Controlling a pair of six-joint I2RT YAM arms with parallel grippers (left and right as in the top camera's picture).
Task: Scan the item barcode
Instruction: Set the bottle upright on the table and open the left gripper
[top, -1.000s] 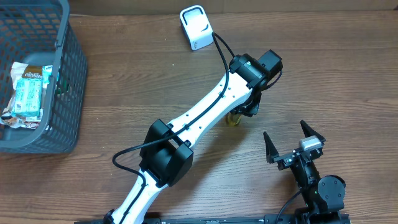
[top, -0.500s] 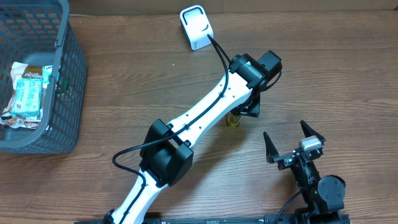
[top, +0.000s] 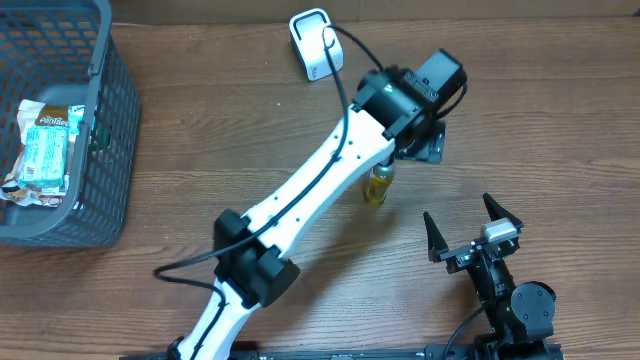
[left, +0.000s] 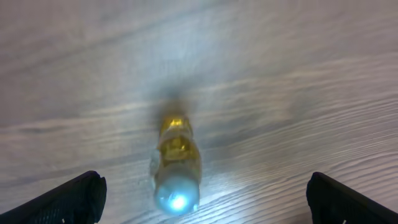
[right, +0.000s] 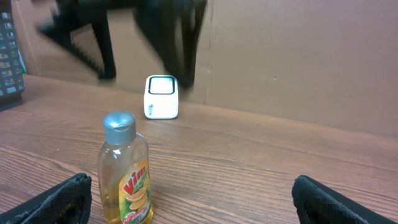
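Well to the left of the small clear plastic bottle of yellow liquid with a silver cap (top: 379, 184), a dark grey plastic mesh basket (top: 120, 140) sat on the brown wooden surface (top: 220, 120) with food packets (top: 45, 150) inside. Beyond the bottle and a little to its left stood the white box-shaped scanner (top: 315, 42), apart from it.

The bottle stood upright, its long axis vertical and its cap upward. Its printed label was turned toward my right wrist, and I could see no barcode on that face.

My left fingers (left: 68, 199) hung above the bottle, looking straight down on its cap. They were spread wide to either side and touched nothing, and the bottle stood free below and between them. That arm was plainly the nearer one.

To the right of the bottle, on the near side, my right fingers (top: 434, 238) were also spread wide and empty. They were well apart from it, pointing toward it and the scanner behind.

I judged that the coming move turned on that vertical axis. The left fingers had just let go of the body and would next move away, leaving the bottle standing.
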